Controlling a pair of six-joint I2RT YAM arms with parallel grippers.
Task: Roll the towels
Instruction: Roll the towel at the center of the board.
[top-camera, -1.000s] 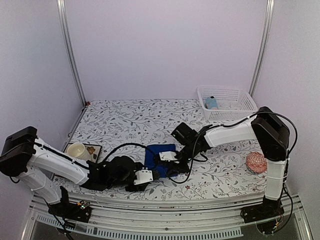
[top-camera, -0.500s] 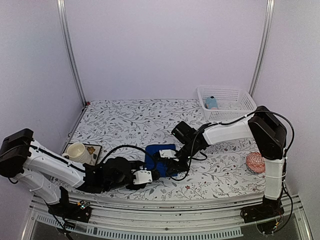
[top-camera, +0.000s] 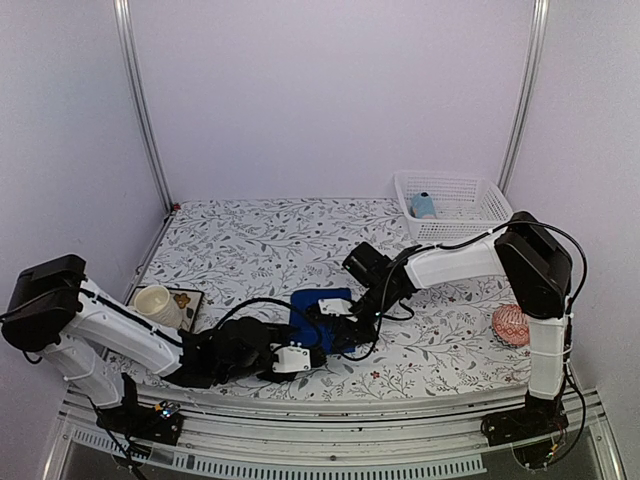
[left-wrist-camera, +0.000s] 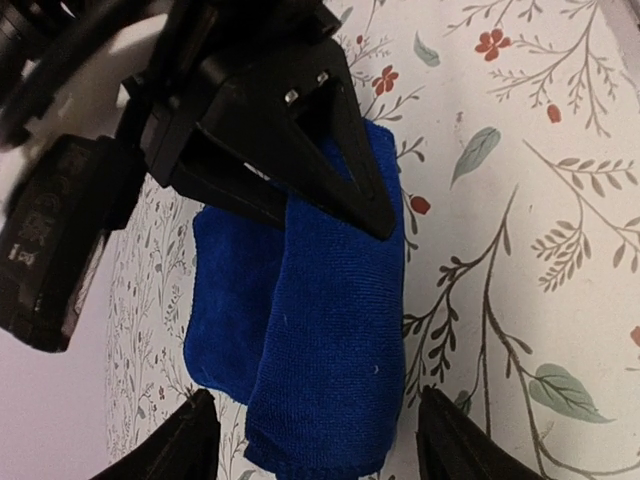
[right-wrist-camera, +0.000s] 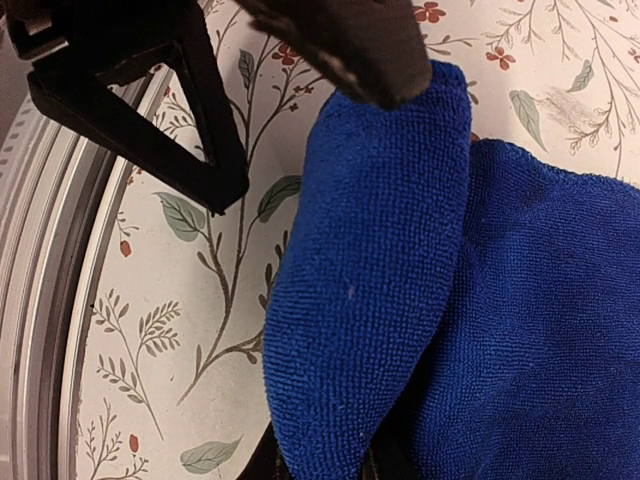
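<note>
The royal-blue towel lies at the table's middle front, its front edge turned over into a thick fold. My right gripper is shut on the right end of that fold, and its fingers are mostly hidden under the cloth. My left gripper is open, with its two fingertips on either side of the fold's left end, not pinching it. The light-blue towel sits rolled in the white basket.
A pink-red patterned ball lies at the right, beside the right arm's base. A cream cup stands on a dark tray at the left. The table's metal front rail runs close to the towel.
My left gripper has edged a little right toward the fold's left end. My right gripper has stayed in place, still holding the fold.
</note>
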